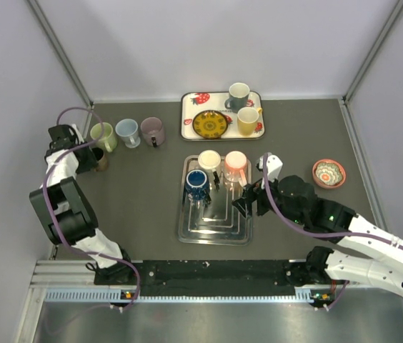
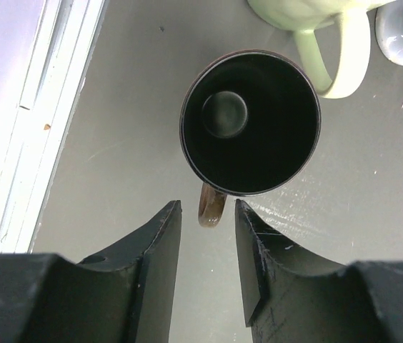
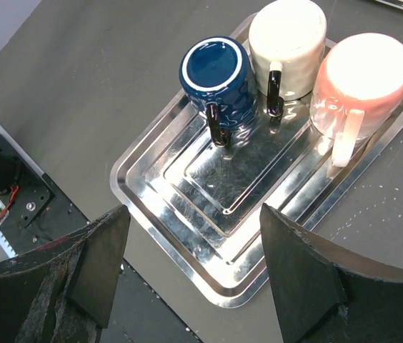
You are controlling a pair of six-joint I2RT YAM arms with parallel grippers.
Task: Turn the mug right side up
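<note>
A dark brown mug stands upright on the table at the far left, mouth up. My left gripper is open just to the left of it, and the mug's handle lies between the fingertips without touching them. Three mugs stand upside down on the silver tray: a blue one, a cream one and a pink one. My right gripper is wide open and empty, hovering over the tray's near right corner.
A green mug, a light blue mug and a mauve mug stand upright in a row at the back left. A strawberry-patterned tray holds two mugs and a plate. A small patterned bowl sits at the right.
</note>
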